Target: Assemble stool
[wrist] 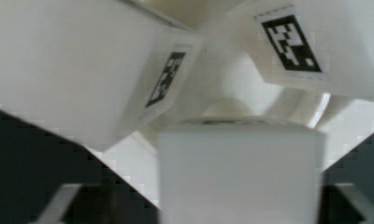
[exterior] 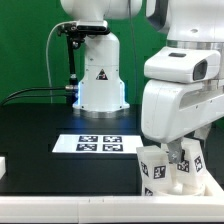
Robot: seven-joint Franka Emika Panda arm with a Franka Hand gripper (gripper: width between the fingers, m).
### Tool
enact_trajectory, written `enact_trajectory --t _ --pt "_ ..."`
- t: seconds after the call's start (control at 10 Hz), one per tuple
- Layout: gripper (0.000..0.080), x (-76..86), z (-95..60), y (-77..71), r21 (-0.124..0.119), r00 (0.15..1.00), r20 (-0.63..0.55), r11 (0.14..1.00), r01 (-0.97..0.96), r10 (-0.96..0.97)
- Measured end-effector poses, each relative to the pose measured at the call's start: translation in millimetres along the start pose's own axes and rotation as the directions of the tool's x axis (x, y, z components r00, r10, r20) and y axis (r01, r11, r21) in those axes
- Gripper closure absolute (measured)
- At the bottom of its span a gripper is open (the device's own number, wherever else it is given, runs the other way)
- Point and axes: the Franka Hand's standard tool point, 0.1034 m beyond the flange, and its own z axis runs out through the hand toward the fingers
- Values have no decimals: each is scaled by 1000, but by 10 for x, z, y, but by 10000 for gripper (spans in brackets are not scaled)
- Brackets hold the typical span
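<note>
Item: stool leg (exterior: 181, 160), white plastic, upright, low at the exterior view's right, near the table's (exterior: 40, 135) front edge. It stands between the fingers (exterior: 155, 168) of the gripper (exterior: 172, 170); the wrist view shows the leg (wrist: 237, 165) flanked by both fingers (wrist: 166, 85) (they do not hold it yet). Item: marker board (exterior: 98, 144), flat on the black table, just beside the gripper toward the exterior view's left.

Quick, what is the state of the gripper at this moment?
Gripper: among the short white plastic stool legs with square tags; partly open, with nothing held yet; whether it is moving cannot be told.
</note>
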Motion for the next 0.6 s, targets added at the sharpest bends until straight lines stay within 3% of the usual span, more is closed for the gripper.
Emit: enact_trajectory --t 0.3,0.6 --pt "457 -3 2 2 0 980 0 980 -200 200" --pt "459 8 9 -21 4 812 1 812 -584 584"
